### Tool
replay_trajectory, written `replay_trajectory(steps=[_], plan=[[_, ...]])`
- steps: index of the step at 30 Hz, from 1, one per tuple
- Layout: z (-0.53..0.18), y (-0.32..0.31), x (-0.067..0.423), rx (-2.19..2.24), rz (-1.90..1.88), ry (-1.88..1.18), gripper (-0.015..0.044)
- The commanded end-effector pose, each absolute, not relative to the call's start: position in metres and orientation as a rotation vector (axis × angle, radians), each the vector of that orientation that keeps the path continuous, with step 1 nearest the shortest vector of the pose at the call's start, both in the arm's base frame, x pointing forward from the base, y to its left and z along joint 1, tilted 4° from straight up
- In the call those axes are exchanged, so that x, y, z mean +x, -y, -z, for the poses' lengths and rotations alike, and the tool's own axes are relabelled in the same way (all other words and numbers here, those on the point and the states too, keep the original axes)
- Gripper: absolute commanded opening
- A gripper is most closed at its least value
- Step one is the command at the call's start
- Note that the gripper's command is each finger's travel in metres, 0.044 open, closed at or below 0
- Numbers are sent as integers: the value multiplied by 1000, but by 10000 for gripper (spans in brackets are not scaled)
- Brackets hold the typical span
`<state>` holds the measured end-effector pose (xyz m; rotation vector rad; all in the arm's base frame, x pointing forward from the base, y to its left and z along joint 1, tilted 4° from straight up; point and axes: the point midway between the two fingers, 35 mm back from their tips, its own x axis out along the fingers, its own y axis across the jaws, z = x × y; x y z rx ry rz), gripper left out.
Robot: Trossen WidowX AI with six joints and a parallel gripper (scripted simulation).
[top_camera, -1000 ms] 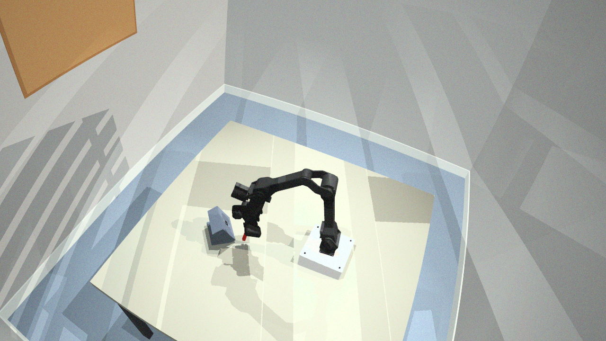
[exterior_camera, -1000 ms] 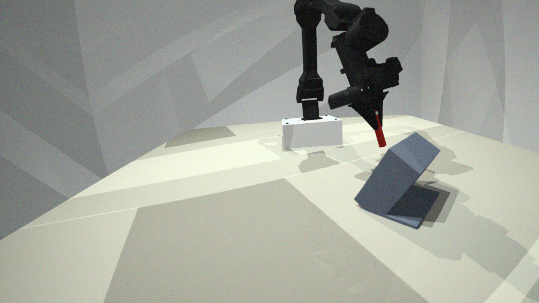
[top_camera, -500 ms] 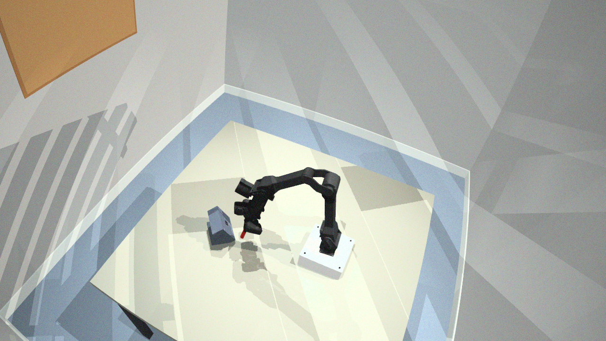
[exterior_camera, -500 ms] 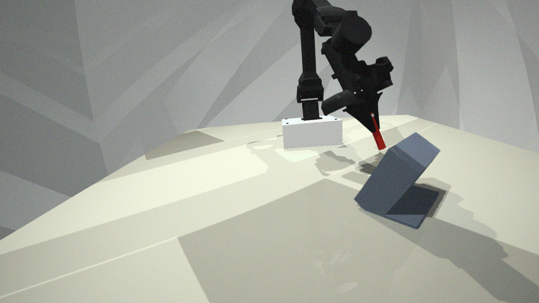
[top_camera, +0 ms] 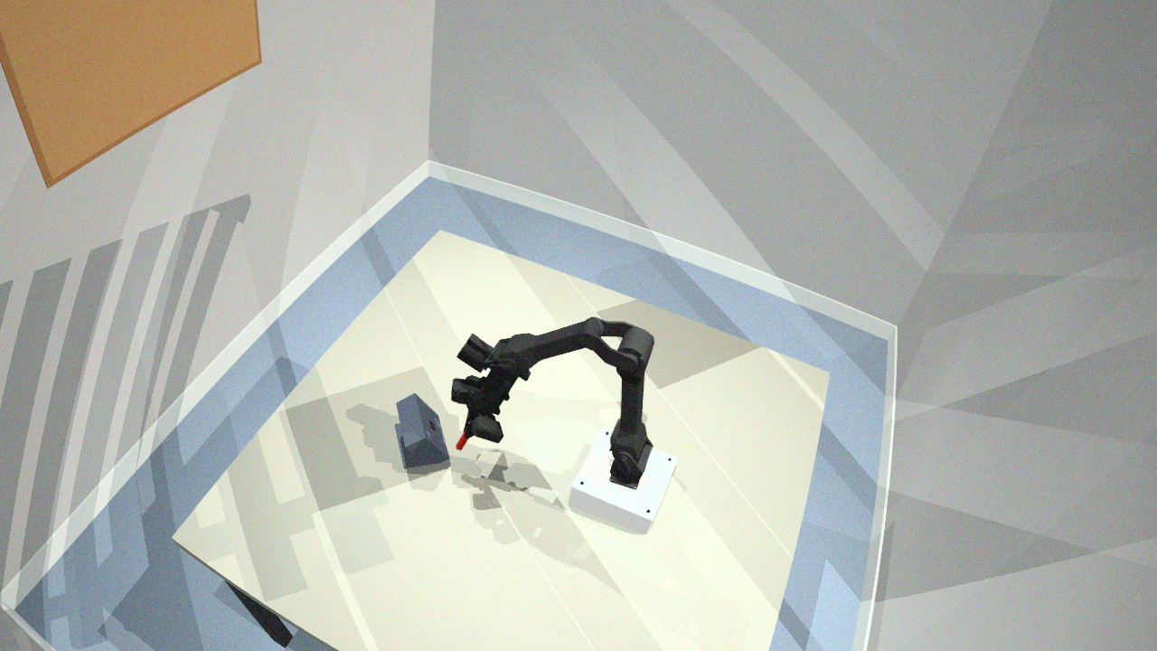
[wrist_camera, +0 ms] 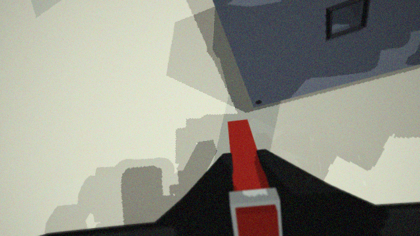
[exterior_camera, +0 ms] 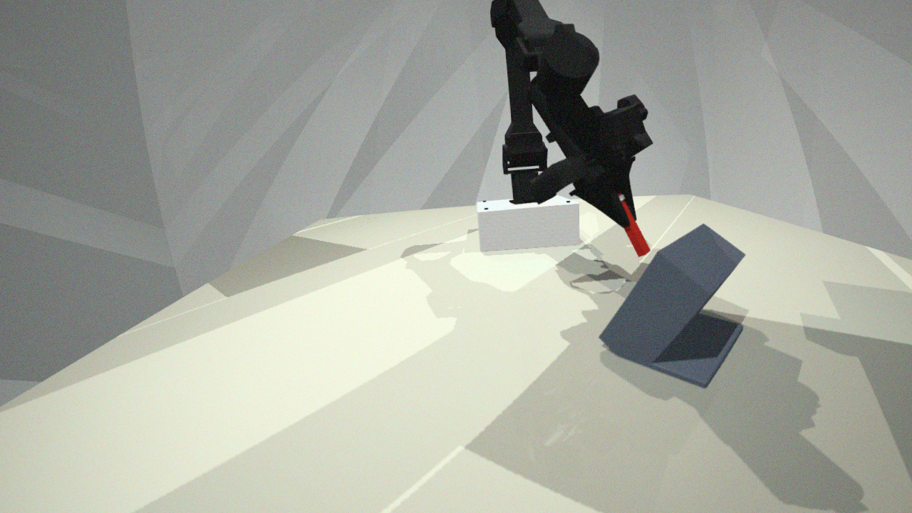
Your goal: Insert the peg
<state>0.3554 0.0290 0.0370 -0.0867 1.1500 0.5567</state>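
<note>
Above the cream counter [exterior_camera: 267, 357], my jaws are closed narrow on the red peg [exterior_camera: 633, 233], which I hold clear of the surface. The peg has flat sides and a square end, and it slants down and away from my wrist, its free lower end aimed toward the slate-blue sloped panel [exterior_camera: 669, 299]. Seen from the exterior view, that lower end hangs just beside the panel's upper near edge, close to it but apart from it.

From my wrist view the peg [wrist_camera: 244, 154] runs up the middle of the picture out of my dark jaws, with a pale grey band across its near end at the bottom edge. Its far end points at the counter just short of the panel's [wrist_camera: 282, 56] nearest corner, where a small dark dot sits on the blue face. The hole [wrist_camera: 346, 18] is a dark-framed rectangular opening high on the right of that view, well off to the side of the line my peg points along. The peg is outside the hole and nowhere touching the panel's face.

From the top view my arm [top_camera: 566, 344] arches over from its white base block [top_camera: 655, 494], which stands on the counter, and bends down beside the panel [top_camera: 420, 437]. The peg [top_camera: 462, 440] shows as a short red stub below my wrist, just beside the panel's edge on the side facing my base. Grey shadows of the arm and panel lie across the counter around them.
</note>
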Motion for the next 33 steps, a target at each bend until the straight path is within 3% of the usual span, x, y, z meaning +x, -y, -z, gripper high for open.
replay_trajectory(steps=[1, 33], plan=[[-36, -26, 355, -82, -566, -1127, 0], [-37, 8, 357, -69, -595, -892, 0]])
